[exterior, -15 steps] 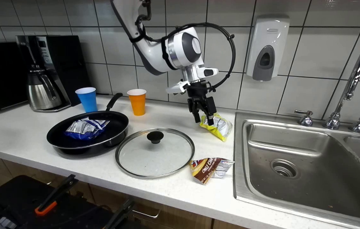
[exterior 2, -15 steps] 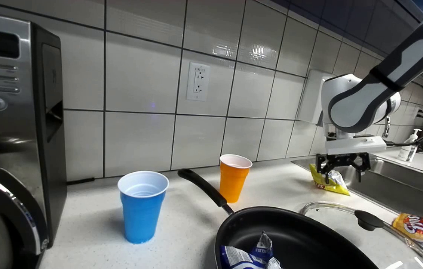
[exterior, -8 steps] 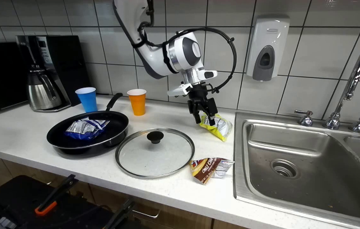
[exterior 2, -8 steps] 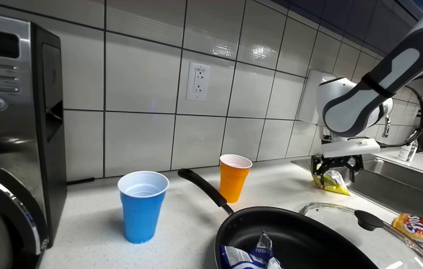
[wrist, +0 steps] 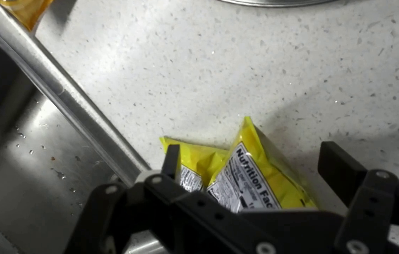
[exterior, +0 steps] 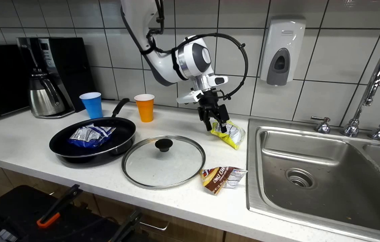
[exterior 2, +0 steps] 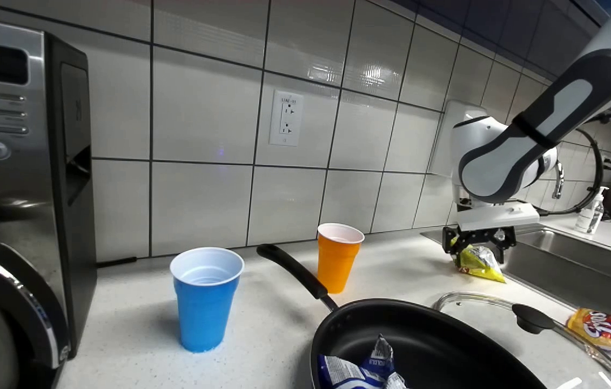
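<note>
My gripper (exterior: 216, 129) is open and points down over a yellow chip bag (exterior: 234, 135) on the white counter beside the sink. In the wrist view the bag (wrist: 245, 176) lies between the spread fingers (wrist: 252, 158), nearer the left finger, with a gap to the right finger. Its lower part is hidden by the gripper. In an exterior view the gripper (exterior 2: 478, 258) is in front of the bag (exterior 2: 482, 266). I cannot tell whether a finger touches it. A brown-orange chip bag (exterior: 221, 178) lies near the sink's edge; its corner shows in the wrist view (wrist: 26, 12).
A glass lid (exterior: 163, 168) with a black knob lies left of the bags. A black pan (exterior: 124, 131) holds a blue bag (exterior: 90, 136). An orange cup (exterior: 145, 109) and blue cup (exterior: 92, 107) stand behind. The steel sink (exterior: 255, 168) is at the right, the tiled wall behind.
The arm and gripper have shifted left and slightly down in an exterior view, so the gripper now overlaps the yellow bag more. The fingers stay open. The bags, lid, pan and cups have not moved.
</note>
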`<state>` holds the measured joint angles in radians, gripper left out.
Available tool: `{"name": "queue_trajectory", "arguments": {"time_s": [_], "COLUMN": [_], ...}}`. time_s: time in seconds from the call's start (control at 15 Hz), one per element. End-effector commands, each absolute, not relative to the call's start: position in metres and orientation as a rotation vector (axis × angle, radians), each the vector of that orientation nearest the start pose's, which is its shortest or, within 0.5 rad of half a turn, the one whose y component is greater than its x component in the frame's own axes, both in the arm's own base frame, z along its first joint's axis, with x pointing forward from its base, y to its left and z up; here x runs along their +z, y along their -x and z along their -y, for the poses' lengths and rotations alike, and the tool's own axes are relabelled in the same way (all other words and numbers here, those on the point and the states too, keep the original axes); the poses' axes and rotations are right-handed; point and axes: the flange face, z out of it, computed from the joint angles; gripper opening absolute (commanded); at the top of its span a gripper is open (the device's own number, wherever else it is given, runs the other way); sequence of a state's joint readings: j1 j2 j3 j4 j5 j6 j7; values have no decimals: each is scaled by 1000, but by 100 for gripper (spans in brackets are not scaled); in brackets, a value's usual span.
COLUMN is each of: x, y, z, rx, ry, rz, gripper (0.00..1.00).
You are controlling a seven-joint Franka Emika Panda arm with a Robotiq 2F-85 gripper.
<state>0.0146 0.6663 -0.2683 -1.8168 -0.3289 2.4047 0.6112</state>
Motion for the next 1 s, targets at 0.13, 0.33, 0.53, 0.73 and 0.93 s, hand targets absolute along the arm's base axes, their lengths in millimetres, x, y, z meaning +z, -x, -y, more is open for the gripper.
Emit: {"name": "queue_trajectory", "arguments": {"time_s": [0.13,0.33,0.53,0.73,0.93], "x": [179,177,175,174,180], "y": [-635,-635,-635,-633,-632], "z": [160,161,160,158,156], "rx": [-41,-44,-41,-38,-30], "ry": [3425,3426,3425,3422,3419], "rz": [-939,-942,-941,-949,-1006], "gripper": [69,52,27,6,0]}}
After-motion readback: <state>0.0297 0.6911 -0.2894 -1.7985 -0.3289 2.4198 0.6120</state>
